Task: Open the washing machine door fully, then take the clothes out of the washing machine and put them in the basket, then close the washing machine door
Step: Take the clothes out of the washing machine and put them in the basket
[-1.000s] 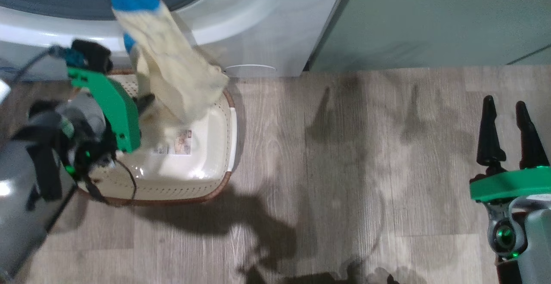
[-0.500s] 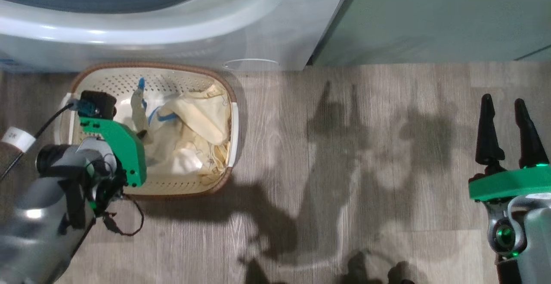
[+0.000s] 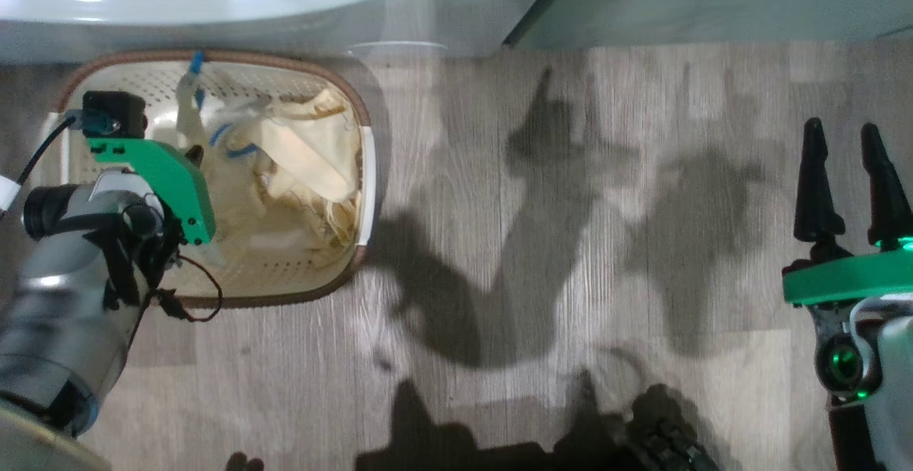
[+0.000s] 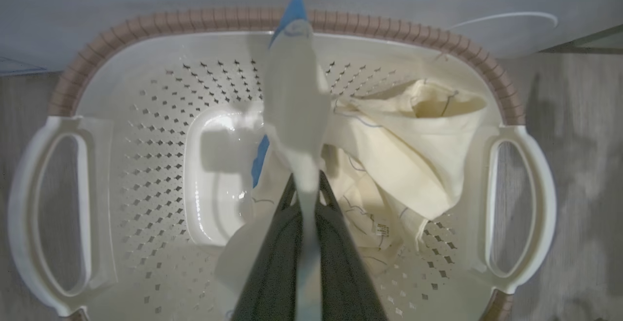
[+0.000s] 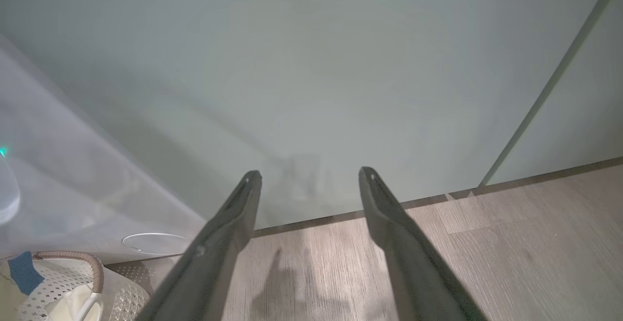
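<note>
A second ago the blue-patched garment hung from the drum mouth above the basket. Now it has dropped inside, and the left arm has come down after it; the head camera has also tipped lower.

The left gripper [image 4: 306, 185] hangs over the middle of the basket [image 4: 389, 22], fingers pressed together on a narrow pale strip of the clothes [image 4: 418, 141]. The rest of the cream fabric lies heaped on the basket's floor, towards its right handle. The strip's blue-tipped end reaches as far as the basket's far rim. Just beyond that rim stands the washing machine [image 3: 214, 0]. Well to the right of the basket, the right gripper [image 3: 840, 128] waits over bare floor [image 3: 499, 242] with its fingers spread, holding nothing.

The likely trouble is that pinched strip. If the arm lifts before the fingers part, the garment comes back out, or the light basket gets dragged. Letting go with the blue end over the rim could leave it trailing outside.
</note>
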`<state>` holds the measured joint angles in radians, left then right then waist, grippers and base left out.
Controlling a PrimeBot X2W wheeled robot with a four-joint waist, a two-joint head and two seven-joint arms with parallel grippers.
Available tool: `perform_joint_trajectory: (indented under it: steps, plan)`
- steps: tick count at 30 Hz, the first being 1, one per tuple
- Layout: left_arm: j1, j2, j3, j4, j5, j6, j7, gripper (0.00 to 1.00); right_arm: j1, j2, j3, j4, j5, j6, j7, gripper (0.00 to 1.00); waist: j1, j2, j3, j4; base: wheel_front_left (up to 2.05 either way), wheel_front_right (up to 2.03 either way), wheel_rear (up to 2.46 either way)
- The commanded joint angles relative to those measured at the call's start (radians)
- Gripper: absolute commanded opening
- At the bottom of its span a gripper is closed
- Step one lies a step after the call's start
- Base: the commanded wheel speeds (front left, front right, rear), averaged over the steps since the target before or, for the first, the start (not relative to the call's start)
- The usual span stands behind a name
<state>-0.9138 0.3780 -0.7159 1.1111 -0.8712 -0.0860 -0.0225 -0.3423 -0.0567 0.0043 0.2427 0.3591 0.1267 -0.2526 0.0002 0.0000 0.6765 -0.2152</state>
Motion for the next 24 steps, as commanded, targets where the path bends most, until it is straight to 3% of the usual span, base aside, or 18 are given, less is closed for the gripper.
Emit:
perform_joint_trajectory:
  steps: [1, 8, 9, 10, 11, 12, 13, 14, 24]
  plan:
    - [-0.023, 0.025, 0.015, 0.03, 0.007, -0.01, -0.014, 0.0, -0.003, -0.013, 0.018, -0.03, -0.007, 0.004, -0.009, 1.0, -0.0002, 0.0, 0.031, -0.012, 0.0, 0.0, 0.0]
    - [-0.052, 0.004, -0.012, 0.128, 0.017, -0.033, -0.022, 0.0, -0.027, -0.01, 0.021, -0.033, -0.006, 0.004, -0.009, 1.0, -0.0002, 0.0, 0.068, -0.025, 0.0, 0.0, 0.0]
    - [-0.053, 0.003, -0.014, 0.133, 0.016, -0.035, -0.024, 0.12, -0.029, -0.009, 0.021, -0.032, -0.006, 0.004, -0.009, 1.0, -0.0002, 0.0, 0.069, -0.026, 0.0, 0.0, 0.0]
    - [-0.053, 0.003, -0.014, 0.133, 0.016, -0.035, -0.024, 0.12, -0.029, -0.009, 0.021, -0.032, -0.006, 0.004, -0.009, 1.0, -0.0002, 0.0, 0.069, -0.026, 0.0, 0.0, 0.0]
    - [-0.054, 0.002, -0.012, 0.138, 0.011, -0.037, -0.025, 0.35, -0.03, -0.008, 0.022, -0.032, -0.007, 0.004, -0.009, 1.0, -0.0002, 0.0, 0.069, -0.027, 0.0, 0.0, 0.0]
    - [-0.054, 0.0, -0.012, 0.141, 0.007, -0.039, -0.025, 0.49, -0.03, -0.007, 0.022, -0.031, -0.008, 0.004, -0.009, 1.0, -0.0002, 0.0, 0.068, -0.027, 0.0, 0.0, 0.0]
    - [-0.052, -0.002, -0.011, 0.145, 0.002, -0.04, -0.026, 0.87, -0.031, -0.006, 0.022, -0.03, -0.008, 0.004, -0.009, 1.0, -0.0002, 0.0, 0.065, -0.028, 0.0, 0.0, 0.0]
    - [-0.048, -0.004, -0.008, 0.148, -0.006, -0.041, -0.028, 1.0, -0.03, -0.005, 0.022, -0.029, -0.007, 0.004, -0.009, 1.0, -0.0002, 0.0, 0.059, -0.028, 0.0, 0.0, 0.0]
    - [0.001, -0.008, 0.008, 0.143, -0.048, -0.044, -0.169, 1.0, -0.003, 0.0, 0.019, -0.012, -0.007, 0.004, -0.009, 1.0, -0.0002, 0.0, -0.067, -0.016, 0.0, 0.0, 0.0]
